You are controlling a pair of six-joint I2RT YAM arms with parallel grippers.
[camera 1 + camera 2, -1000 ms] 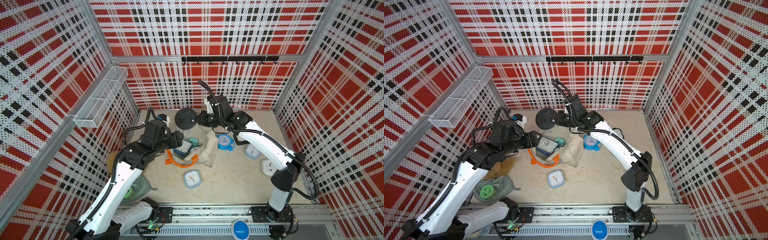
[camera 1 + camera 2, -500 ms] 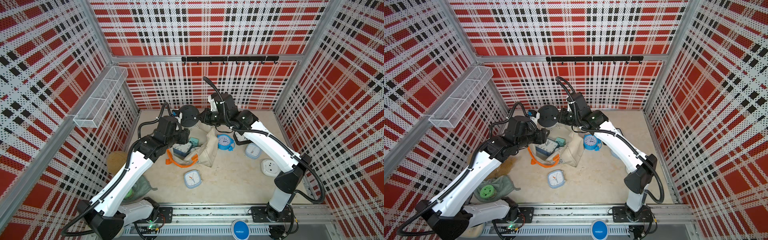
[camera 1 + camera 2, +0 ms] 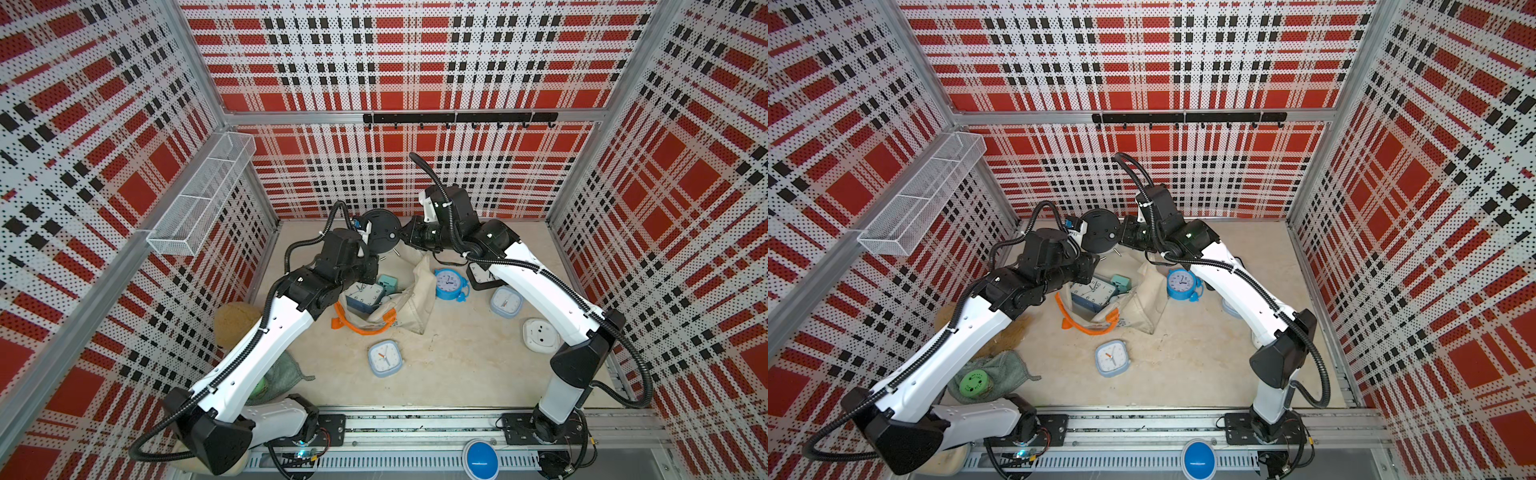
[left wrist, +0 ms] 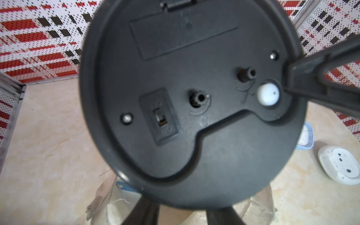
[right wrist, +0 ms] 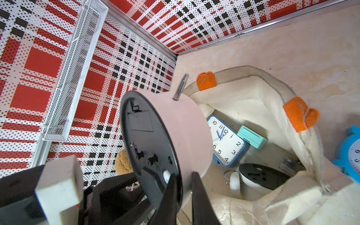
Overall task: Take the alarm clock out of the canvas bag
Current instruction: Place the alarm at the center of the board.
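The cream canvas bag (image 3: 419, 299) (image 3: 1146, 303) with orange handles lies open on the floor, and its mouth faces the right wrist camera (image 5: 253, 101). Above it hangs a round alarm clock (image 3: 380, 230) (image 3: 1100, 230) with a pink body (image 5: 175, 126) and a black back (image 4: 192, 97). My right gripper (image 5: 184, 187) (image 3: 405, 239) is shut on its rim. My left gripper (image 4: 182, 214) (image 3: 371, 254) sits right behind the clock's back; its fingers stand apart and their tips are hidden under the clock. Three more clocks lie inside the bag.
On the floor lie a blue twin-bell clock (image 3: 451, 282), pale blue square clocks (image 3: 384, 357) (image 3: 505, 300), a white round clock (image 3: 540, 334), a green cloth (image 3: 984, 376) and a brown plush (image 3: 235, 320). A wire basket (image 3: 199, 203) hangs on the left wall.
My left arm has swung back and right, from the bag's mouth up to the held clock, and its jaws have narrowed. The right gripper has kept hold of the clock and shifted slightly right.
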